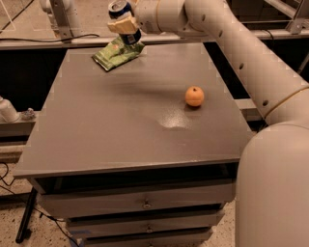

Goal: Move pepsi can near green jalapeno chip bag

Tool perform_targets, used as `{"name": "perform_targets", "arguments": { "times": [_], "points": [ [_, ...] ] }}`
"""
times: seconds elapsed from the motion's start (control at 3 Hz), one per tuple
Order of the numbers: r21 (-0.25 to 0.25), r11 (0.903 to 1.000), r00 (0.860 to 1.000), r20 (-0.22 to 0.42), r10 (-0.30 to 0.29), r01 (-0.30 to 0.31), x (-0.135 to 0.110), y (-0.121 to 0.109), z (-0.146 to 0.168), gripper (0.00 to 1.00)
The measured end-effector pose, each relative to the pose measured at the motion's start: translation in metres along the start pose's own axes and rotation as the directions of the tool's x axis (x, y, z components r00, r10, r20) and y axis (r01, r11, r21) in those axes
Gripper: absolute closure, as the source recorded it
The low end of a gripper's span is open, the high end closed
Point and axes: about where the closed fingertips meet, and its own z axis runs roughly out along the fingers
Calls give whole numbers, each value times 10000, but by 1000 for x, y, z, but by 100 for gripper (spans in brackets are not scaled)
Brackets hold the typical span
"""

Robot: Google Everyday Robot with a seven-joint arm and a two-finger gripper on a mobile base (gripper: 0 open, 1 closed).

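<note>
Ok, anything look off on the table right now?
Nothing spilled or damaged. The claw grips the pepsi can tilted, above the crumpled green jalapeno chip bag at the far left of the table. The orange sits alone at right; the pale patch beside it looks like glare, not liquid.

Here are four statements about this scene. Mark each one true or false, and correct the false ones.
1. The gripper, at the table's far edge, has its jaws shut on the can. True.
2. The can stands upright on the table beside the orange. False: it is tilted in the jaws, just above the bag.
3. The bag lies near the table's far edge. True.
4. The orange rests on the bag. False: it lies apart from it, on the right part of the table.
</note>
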Motion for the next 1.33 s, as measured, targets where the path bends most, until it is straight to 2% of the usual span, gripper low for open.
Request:
{"name": "perform_targets", "arguments": {
  "times": [0.67,1.0,1.33],
  "points": [
    [874,9930,9948,-560,846,-795,48,4,33,100],
    [953,9845,9875,-415,1519,-1474,70,0,43,100],
    [987,9775,9814,-281,1898,-1862,81,-6,50,100]
  ]
}}
